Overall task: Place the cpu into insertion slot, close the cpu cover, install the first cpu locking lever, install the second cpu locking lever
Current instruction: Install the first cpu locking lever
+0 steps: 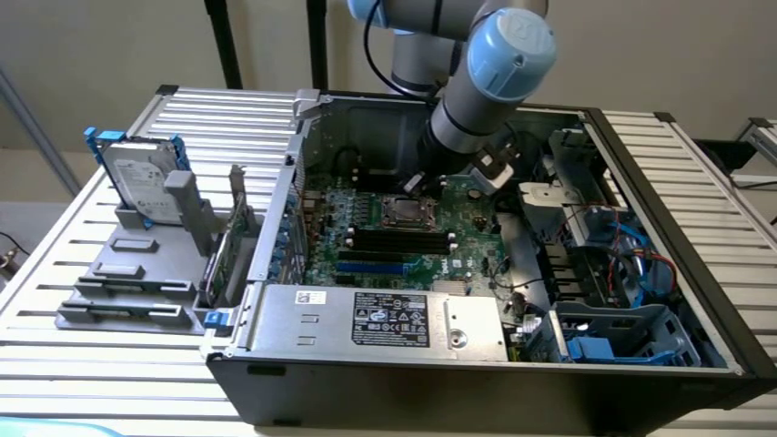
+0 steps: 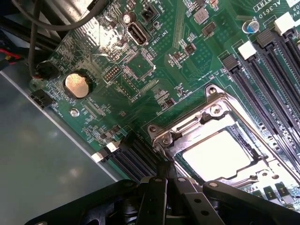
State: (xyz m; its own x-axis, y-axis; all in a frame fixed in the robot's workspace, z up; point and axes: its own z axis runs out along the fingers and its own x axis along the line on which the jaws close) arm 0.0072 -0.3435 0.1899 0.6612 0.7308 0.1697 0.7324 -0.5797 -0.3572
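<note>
Here, at the socket:
Pincer (image 2: 171, 176): pressed together, nothing pinched between the tips; in the wrist view its dark fingers (image 2: 157, 194) sit at the lower centre of the frame, right at the edge of the cpu cover.
Cpu (image 2: 216, 154): lying in the insertion slot (image 1: 405, 212), silvery face up (bright with glare), seen through the cover's window.
Cpu cover (image 2: 187, 123): silvery frame lying flat over the chip, lower right of the wrist frame.
Circuit board (image 2: 140, 65): green, with a round coin cell (image 2: 77, 83) at the left of the frame and long black memory slots (image 2: 267, 79) at the right.
Arm (image 1: 486, 91): reaches down from the top centre of the exterior frame into the open computer case (image 1: 486, 401).
Surface (image 1: 73, 309): slatted metal; a hard drive (image 1: 136, 182) stands in a grey holder at the frame's left.
</note>
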